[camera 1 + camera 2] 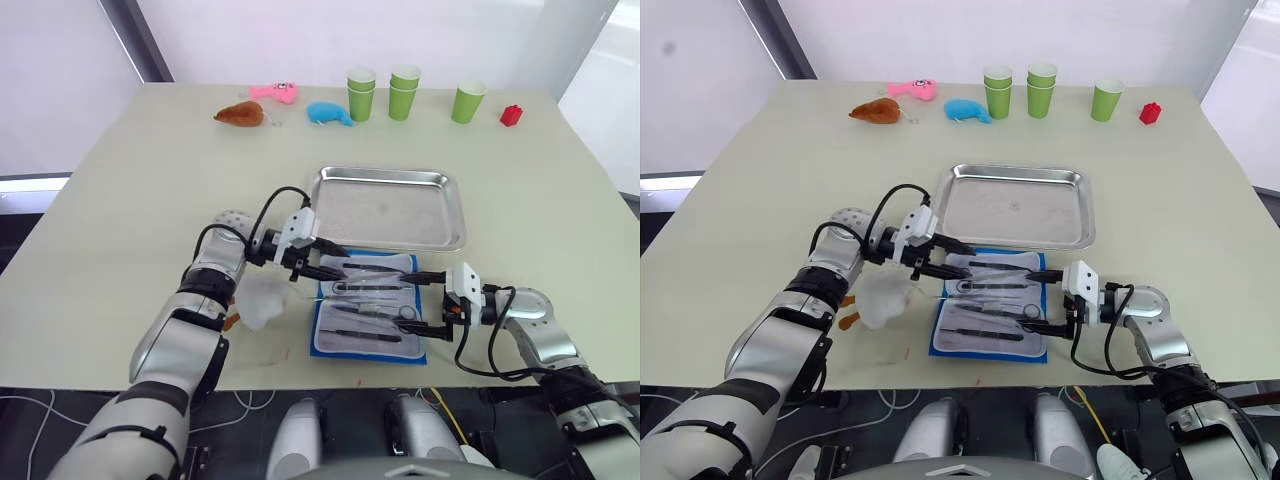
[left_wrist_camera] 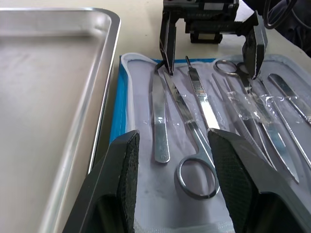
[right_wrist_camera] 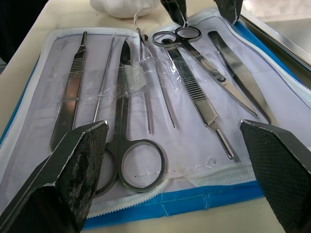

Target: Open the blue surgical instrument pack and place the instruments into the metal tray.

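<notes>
The blue surgical instrument pack (image 1: 367, 320) lies opened flat on the worktop (image 1: 120, 200) just in front of the metal tray (image 1: 388, 207), its pale lining edged in blue and carrying the instruments (image 3: 160, 82), silvery scissors, forceps and slim handles laid side by side under clear film. The left hand (image 1: 327, 262) is released over the pack's tray-side left corner and the right hand (image 1: 430, 303) is spread open at its right edge, neither grasping anything. A white plush toy (image 1: 262, 300) sits just left of the pack, while green cups (image 1: 404, 92), a small red block (image 1: 511, 115) and plush toys (image 1: 285, 105) stand well apart along the far edge.
</notes>
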`<state>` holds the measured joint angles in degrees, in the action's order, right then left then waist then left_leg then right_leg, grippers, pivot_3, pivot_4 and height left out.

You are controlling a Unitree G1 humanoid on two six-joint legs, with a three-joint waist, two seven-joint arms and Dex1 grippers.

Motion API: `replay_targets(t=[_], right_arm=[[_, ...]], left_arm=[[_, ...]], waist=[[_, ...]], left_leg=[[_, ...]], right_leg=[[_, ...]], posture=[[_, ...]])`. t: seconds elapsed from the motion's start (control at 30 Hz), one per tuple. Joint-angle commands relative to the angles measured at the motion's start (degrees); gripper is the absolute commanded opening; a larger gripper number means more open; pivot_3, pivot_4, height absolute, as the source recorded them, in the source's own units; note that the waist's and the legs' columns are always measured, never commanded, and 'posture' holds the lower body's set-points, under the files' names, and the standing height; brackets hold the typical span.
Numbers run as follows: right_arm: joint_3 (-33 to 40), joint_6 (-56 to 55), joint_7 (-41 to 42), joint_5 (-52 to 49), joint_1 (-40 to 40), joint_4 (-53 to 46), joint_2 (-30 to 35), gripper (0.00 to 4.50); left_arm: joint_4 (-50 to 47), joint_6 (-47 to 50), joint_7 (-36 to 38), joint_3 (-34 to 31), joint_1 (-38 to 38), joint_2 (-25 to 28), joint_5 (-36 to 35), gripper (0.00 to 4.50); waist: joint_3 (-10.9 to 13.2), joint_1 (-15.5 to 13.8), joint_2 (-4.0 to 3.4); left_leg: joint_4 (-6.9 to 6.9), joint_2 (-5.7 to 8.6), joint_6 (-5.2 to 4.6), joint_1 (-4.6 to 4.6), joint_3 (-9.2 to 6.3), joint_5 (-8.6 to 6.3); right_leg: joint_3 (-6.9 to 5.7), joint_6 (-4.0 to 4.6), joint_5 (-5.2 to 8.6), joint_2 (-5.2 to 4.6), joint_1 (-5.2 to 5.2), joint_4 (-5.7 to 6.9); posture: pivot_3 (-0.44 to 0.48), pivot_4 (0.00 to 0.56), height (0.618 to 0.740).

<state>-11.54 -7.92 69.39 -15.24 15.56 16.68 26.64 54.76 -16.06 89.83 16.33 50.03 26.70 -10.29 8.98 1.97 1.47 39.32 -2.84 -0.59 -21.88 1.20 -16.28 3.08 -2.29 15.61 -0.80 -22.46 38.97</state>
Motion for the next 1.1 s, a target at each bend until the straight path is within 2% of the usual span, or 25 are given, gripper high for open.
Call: replay_targets(t=[0.03, 0.33, 0.57, 0.87, 0.97, 1.0, 1.03, 1.1], right_arm=[[-1.96, 1.04, -1.22, 3.61, -1.70, 3.63, -0.08, 4.50], [-1.96, 1.04, -1.39, 3.68, -1.69, 3.86, -0.23, 4.50], [-2.06, 1.15, -1.63, 3.68, -1.84, 3.54, -0.34, 4.50], [-2.20, 1.23, -2.04, 3.63, -2.31, 2.86, -0.33, 4.50], [-2.32, 1.29, -2.03, 3.62, -2.36, 2.78, -0.41, 4.50], [-2.34, 1.32, -2.06, 3.63, -2.38, 2.71, -0.43, 4.50], [-2.32, 1.34, -2.07, 3.60, -2.36, 2.69, -0.46, 4.50], [-2.34, 1.35, -2.06, 3.62, -2.25, 2.80, -0.49, 4.50]], left_arm=[[1.30, -0.71, -0.20, -0.41, 1.52, -0.50, 2.84, 2.39], [2.66, 1.52, -2.50, -1.75, 1.14, -2.44, 5.24, 2.39], [4.48, -1.58, -6.16, -0.59, 1.64, -2.43, 9.64, 2.39], [4.28, -2.64, -4.55, -0.89, 0.91, -2.67, 10.69, 2.39], [3.68, -2.57, -3.18, -1.22, 0.42, -2.94, 10.02, 1.57], [3.43, -2.69, -2.85, -1.23, 0.23, -2.94, 10.04, 1.21], [3.22, -2.75, -2.55, -1.31, 0.05, -2.99, 10.00, 0.64], [3.04, -2.58, -2.18, -1.49, -0.18, -3.09, 9.90, 0.09]], waist=[[0.00, 0.04, 0.00], [-0.03, 0.09, 0.05], [-0.08, 0.08, 0.10], [-0.17, 0.10, 0.11], [-0.17, 0.11, 0.11], [-0.17, 0.11, 0.11], [-0.17, 0.11, 0.11], [-0.17, 0.16, 0.11]], left_leg=[[0.00, 0.00, 0.00, 0.00, 0.00, 0.00], [0.00, 0.00, 0.00, 0.01, -0.02, 0.00], [0.00, 0.00, 0.00, 0.02, -0.02, 0.00], [-0.01, 0.00, 0.00, 0.06, -0.03, 0.00], [-0.01, 0.00, 0.00, 0.06, -0.03, 0.00], [-0.02, 0.00, 0.00, 0.06, -0.02, 0.00], [-0.02, 0.00, 0.00, 0.06, -0.02, 0.00], [-0.02, 0.00, 0.00, 0.06, -0.02, 0.00]], right_leg=[[0.00, 0.00, 0.00, 0.00, 0.00, 0.00], [-0.01, 0.00, 0.00, 0.00, 0.01, 0.00], [-0.01, 0.00, 0.00, 0.00, 0.02, 0.00], [-0.02, 0.00, 0.00, 0.00, 0.05, 0.01], [-0.01, 0.00, 0.00, 0.00, 0.05, 0.01], [-0.01, 0.00, 0.00, 0.00, 0.05, 0.00], [-0.02, 0.00, 0.00, 0.00, 0.05, 0.00], [-0.01, 0.00, 0.00, 0.00, 0.05, 0.00]], posture=[[0.000, 0.150, 0.740], [0.000, 0.150, 0.740], [0.000, 0.150, 0.740], [0.000, 0.150, 0.740], [0.000, 0.150, 0.740], [0.000, 0.150, 0.740], [0.000, 0.150, 0.740], [0.000, 0.150, 0.740]])
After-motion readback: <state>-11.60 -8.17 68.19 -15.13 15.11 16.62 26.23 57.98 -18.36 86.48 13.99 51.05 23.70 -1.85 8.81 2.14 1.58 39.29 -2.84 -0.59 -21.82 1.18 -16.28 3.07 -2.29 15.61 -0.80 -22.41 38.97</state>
